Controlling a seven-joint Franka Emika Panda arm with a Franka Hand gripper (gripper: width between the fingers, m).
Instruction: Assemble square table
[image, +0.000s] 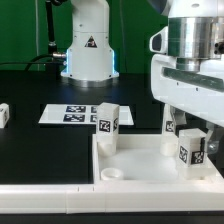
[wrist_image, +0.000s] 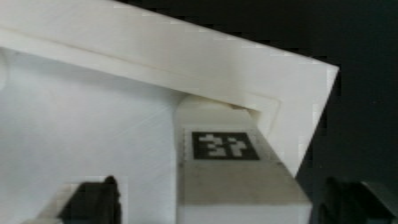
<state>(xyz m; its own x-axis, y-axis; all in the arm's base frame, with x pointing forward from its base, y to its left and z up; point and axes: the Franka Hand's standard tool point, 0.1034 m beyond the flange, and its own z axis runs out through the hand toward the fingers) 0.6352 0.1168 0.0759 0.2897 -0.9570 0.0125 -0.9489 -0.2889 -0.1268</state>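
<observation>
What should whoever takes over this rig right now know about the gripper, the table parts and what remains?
Gripper: open, its jaws either side of the first leg, not touching it.
Parts: first leg upright at a corner of the table top. Second leg upright at the far corner on the exterior view's left. Third leg partly hidden behind the gripper. Fourth leg loose on the bench at the exterior view's left edge, past the marker board.
Done: three legs on the top; seating cannot be told.
Left: fit the fourth leg in the empty socket.
</observation>
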